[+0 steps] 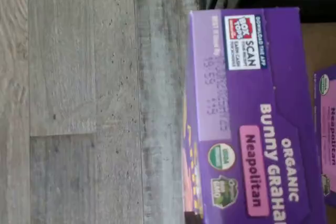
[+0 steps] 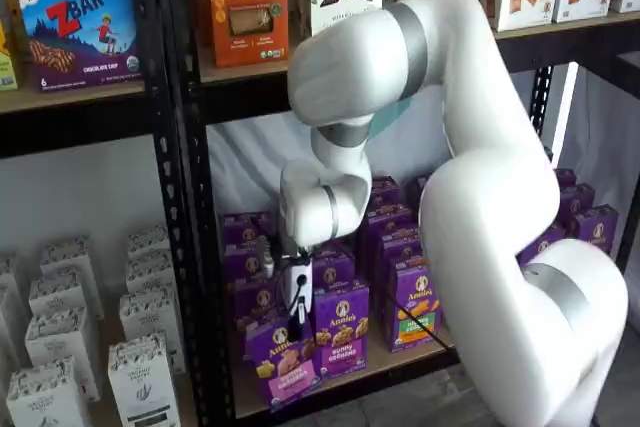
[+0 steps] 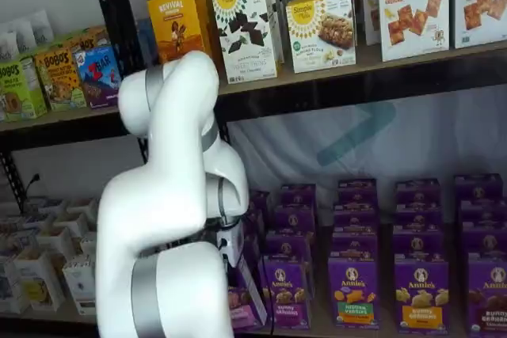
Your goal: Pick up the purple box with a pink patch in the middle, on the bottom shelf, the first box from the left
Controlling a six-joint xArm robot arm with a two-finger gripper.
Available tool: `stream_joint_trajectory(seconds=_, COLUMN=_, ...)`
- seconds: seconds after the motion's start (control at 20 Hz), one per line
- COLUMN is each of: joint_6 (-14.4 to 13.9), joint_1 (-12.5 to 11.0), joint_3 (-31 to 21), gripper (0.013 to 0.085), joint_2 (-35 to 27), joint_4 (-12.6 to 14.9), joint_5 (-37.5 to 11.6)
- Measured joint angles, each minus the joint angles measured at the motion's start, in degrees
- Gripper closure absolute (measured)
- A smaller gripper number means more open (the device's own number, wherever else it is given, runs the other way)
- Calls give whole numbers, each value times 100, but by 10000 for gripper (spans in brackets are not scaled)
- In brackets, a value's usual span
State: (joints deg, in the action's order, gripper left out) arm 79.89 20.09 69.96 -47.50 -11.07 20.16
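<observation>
In a shelf view the purple box [image 2: 285,359] with its pink band stands tilted at the left front of the bottom shelf [image 2: 400,367], just beside a Bunny Grahams carton [image 2: 343,329] on its right. The gripper [image 2: 297,319] reaches down onto its top, fingers closed on the box. The wrist view shows the box's purple top, marked Neapolitan, over grey plank flooring [image 1: 79,98]

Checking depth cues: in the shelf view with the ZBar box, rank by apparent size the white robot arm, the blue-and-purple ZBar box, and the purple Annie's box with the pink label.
1. White robot arm.
2. Blue-and-purple ZBar box.
3. Purple Annie's box with pink label, partly hidden by the gripper.
</observation>
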Motion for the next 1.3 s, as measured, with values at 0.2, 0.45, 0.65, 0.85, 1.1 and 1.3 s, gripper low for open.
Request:
stream_joint_trajectory(seconds=0.2, joint_6=104, joint_1=12, joint_3=-247, gripper=650, joint_2=195, joint_4=-119, joint_5=-92)
stream_joint_trajectory(seconds=0.45, joint_6=-28, joint_1=-3, joint_3=-569, gripper=650, joint_2=464, joint_4=44, joint_5=-166)
stream_joint_trajectory(seconds=0.65, joint_6=-268, joint_1=-29, joint_3=-905, gripper=650, joint_2=763, joint_4=327, joint_5=-85)
stream_joint_trajectory(seconds=0.85, joint_6=-270, joint_1=-28, joint_3=-1386, gripper=650, joint_2=1144, joint_4=337, joint_5=-267)
stream_joint_trajectory(seconds=1.1, joint_6=-216, joint_1=-37, joint_3=-1974, gripper=650, joint_2=1769, joint_4=285, joint_5=-173)
stream_joint_trajectory(seconds=1.3, joint_6=-338, joint_1=-47, joint_3=-2370, gripper=650, joint_2=2266, joint_4=417, joint_5=1)
